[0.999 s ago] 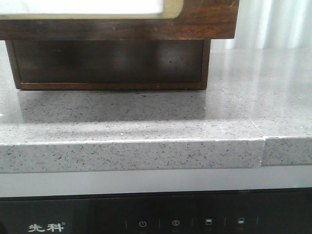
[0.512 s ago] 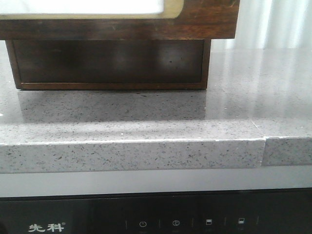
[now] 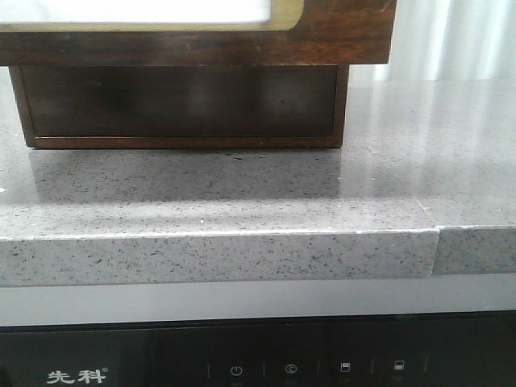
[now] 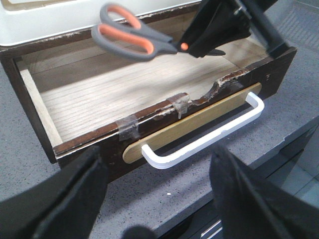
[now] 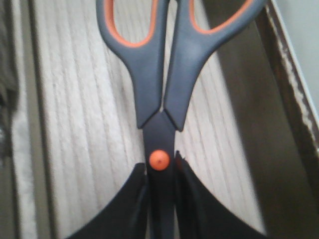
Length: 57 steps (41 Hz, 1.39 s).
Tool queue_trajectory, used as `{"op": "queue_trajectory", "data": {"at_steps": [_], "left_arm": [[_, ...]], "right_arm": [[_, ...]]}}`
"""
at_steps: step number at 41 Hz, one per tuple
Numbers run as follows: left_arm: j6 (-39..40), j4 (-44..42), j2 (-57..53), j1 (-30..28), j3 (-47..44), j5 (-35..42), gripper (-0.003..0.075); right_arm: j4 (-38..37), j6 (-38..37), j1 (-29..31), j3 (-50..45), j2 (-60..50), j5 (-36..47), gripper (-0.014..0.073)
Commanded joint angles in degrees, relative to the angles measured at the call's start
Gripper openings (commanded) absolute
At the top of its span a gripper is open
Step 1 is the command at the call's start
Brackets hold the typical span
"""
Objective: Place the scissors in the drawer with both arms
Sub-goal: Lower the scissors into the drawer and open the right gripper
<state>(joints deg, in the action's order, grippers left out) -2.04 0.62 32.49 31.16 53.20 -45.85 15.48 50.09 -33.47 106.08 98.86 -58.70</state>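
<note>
One label (image 3: 76, 376) reads "先科".

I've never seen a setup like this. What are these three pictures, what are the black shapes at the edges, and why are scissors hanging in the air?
This is a robot with two arms, each ending in a two-fingered gripper. One camera looks forward over the speckled grey stone counter at a dark brown wooden cabinet; no arm shows there. The other two cameras sit on the wrists.

From the left wrist you see the open dark brown wooden drawer, with its white handle and pale wood floor. The blurred black shapes are the left gripper, open and holding nothing. The right gripper holds the grey scissors with orange-lined loops by the blades, above the drawer. The right wrist camera shows that grip close up.
</note>
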Motion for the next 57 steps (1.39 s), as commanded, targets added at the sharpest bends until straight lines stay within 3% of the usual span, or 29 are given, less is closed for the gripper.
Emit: {"op": "queue_trajectory", "data": {"at_steps": [1,11,21,38,44,52,57], "left_arm": [[0.6,0.2,0.3,0.4,1.7,4.8,0.0438],[0.6,0.2,0.3,0.4,1.7,4.8,0.0438],[0.6,0.2,0.3,0.4,1.7,4.8,0.0438],[0.6,0.2,0.3,0.4,1.7,4.8,0.0438],[0.6,0.2,0.3,0.4,1.7,4.8,0.0438],[0.6,0.2,0.3,0.4,1.7,4.8,0.0438],[0.6,0.2,0.3,0.4,1.7,4.8,0.0438]], "right_arm": [[-2.6,0.4,0.0,2.0,-1.7,3.4,0.0044],[-6.3,0.4,0.0,2.0,0.2,3.1,0.0064],[-6.5,0.4,0.0,2.0,0.3,3.5,0.0273],[-6.5,-2.4,0.2,2.0,-3.1,2.7,0.0272],[-6.9,-10.8,0.2,2.0,-7.3,2.4,0.0272],[-9.0,-33.1,0.9,1.9,-13.3,0.2,0.0271],[-9.9,-38.7,1.6,0.7,-16.9,0.0,0.0271]]}}
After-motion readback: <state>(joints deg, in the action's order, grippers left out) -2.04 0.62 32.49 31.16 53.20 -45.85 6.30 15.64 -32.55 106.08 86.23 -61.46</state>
